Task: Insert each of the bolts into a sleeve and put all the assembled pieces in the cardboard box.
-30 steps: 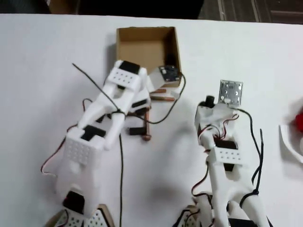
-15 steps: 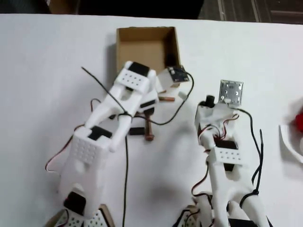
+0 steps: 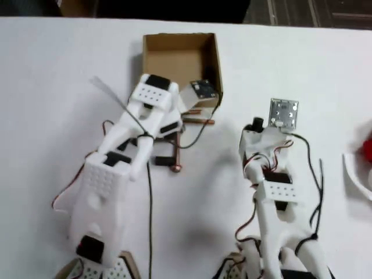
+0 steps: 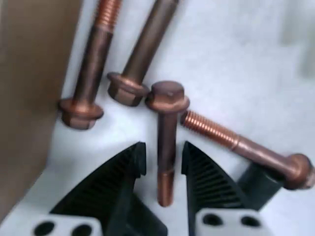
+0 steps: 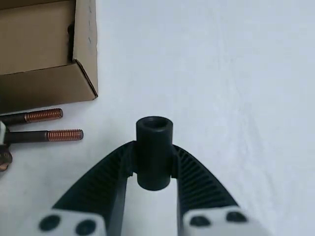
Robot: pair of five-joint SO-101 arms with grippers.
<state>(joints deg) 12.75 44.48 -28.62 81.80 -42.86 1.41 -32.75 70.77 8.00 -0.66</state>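
My left gripper (image 4: pixel 164 150) hangs low over the table beside the cardboard box (image 3: pixel 180 58), open, its black fingers (image 4: pixel 130 164) straddling a copper bolt (image 4: pixel 166 137) with a small gap on each side. Two more bolts (image 4: pixel 93 69) lie along the box wall (image 4: pixel 29 98). A fourth bolt (image 4: pixel 236 145) rests across a black sleeve (image 4: pixel 256 179). In the high view this arm's gripper (image 3: pixel 185 114) sits at the box's near corner, with bolts (image 3: pixel 197 121) beside it. My right gripper (image 5: pixel 153 147) is shut on an upright black sleeve (image 5: pixel 153 152), to the right of the box (image 5: pixel 44 49) and apart from it.
A bolt (image 3: pixel 178 151) and a black sleeve (image 3: pixel 163 161) lie just right of the left arm's forearm. A white dish with something red (image 3: pixel 359 168) sits at the table's right edge. Cables trail over both arms. Open table lies between the two arms.
The left arm swung up and right toward the box half a second ago, then came back down-left to about where it began. The right arm held still with its sleeve.
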